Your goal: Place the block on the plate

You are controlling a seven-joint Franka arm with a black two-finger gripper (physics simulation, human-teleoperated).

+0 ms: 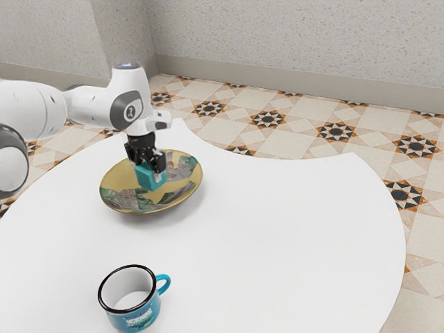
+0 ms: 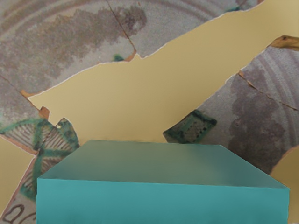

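In the exterior view my black gripper (image 1: 147, 161) points down over the plate, its fingers closed on the teal block (image 1: 148, 177). The plate (image 1: 127, 174), gold with grey and green patterned patches, lies under the block. Whether the block's underside touches it I cannot tell. Seen from my wrist, the block (image 2: 161, 200) is large and near, with the plate's patterned surface (image 2: 140, 88) beyond it. Part of the block's upper end is hidden behind the fingers in the exterior view.
A blue enamel mug (image 1: 132, 298) with a black rim stands near the exterior view's lower edge, well apart from the plate. The white table (image 1: 277, 229) has a curved edge, with patterned floor tiles beyond it.
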